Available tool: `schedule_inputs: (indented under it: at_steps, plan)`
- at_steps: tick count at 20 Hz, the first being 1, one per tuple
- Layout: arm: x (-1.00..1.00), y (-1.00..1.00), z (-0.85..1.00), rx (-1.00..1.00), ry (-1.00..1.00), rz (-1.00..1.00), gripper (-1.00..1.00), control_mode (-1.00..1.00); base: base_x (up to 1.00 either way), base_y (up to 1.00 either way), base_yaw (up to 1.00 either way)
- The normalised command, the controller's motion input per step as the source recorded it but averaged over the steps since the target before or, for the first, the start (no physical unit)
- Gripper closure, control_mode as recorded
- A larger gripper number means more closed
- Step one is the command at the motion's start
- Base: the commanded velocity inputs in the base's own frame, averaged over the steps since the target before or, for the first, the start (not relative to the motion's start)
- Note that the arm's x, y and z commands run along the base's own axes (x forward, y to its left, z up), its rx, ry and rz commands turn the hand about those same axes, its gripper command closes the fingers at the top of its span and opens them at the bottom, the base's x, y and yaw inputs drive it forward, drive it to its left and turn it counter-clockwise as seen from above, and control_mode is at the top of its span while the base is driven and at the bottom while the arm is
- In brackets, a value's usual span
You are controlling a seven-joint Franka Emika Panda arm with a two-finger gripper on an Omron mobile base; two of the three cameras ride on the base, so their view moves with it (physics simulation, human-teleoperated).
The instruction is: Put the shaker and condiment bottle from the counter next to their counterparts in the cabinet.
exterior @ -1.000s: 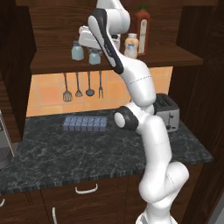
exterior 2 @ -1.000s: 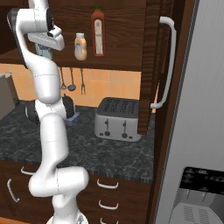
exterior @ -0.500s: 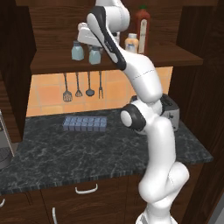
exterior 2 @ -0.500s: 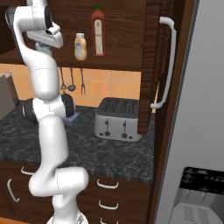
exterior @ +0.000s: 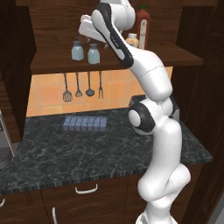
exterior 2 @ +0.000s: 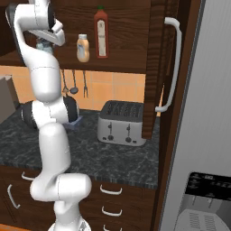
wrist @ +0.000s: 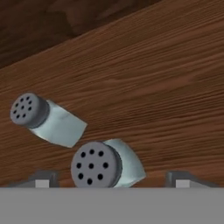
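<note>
Already, two small pale blue-grey translucent shakers with grey caps are standing side by side on the plank shelf of the dark brown wooden wall cabinet (exterior: pixel 52 65): the left shaker (exterior: pixel 77 50) and, just beside it, the right shaker (exterior: pixel 93 54), which is sitting directly under the white arm's two-finger gripper (exterior: pixel 92 40). In the hand view the gripper's fingertips (wrist: pixel 41 178) are showing well apart on either side of the nearer shaker's perforated cap, not touching it, so the jaws are standing open and gripping nothing. Further right on the shelf, the small squat orange-peach bottle with a white cap (exterior 2: pixel 82 48) is resting next to the tall dark-red sauce bottle with a green cap (exterior 2: pixel 101 32). Both task items therefore seem to be placed.

The step in hand is probably the retreat, and doing it well means lifting straight up before swinging away, keeping the open fingers clear of both caps so neither shaker is tipping.

Compared with a second ago, the arm's elbow is bulging further right in the left base view, while the shelf items are keeping their places.
</note>
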Motion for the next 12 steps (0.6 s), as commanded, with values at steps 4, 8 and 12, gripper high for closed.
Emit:
schedule_inputs:
  at_steps: [4, 8, 12]
  plan:
    - [0.02, 0.03, 0.73, 0.0, 0.09, 0.0, -1.0, -1.0, 0.0, 0.0, 0.0]
    - [-0.56, 0.13, 0.09, -0.01, 0.07, 0.0, -1.0, -1.0, 0.0, 0.0, 0.0]
    - [-1.0, 0.1, -0.26, -0.03, 0.0, 0.0, -1.0, -1.0, 0.0, 0.0, 0.0]
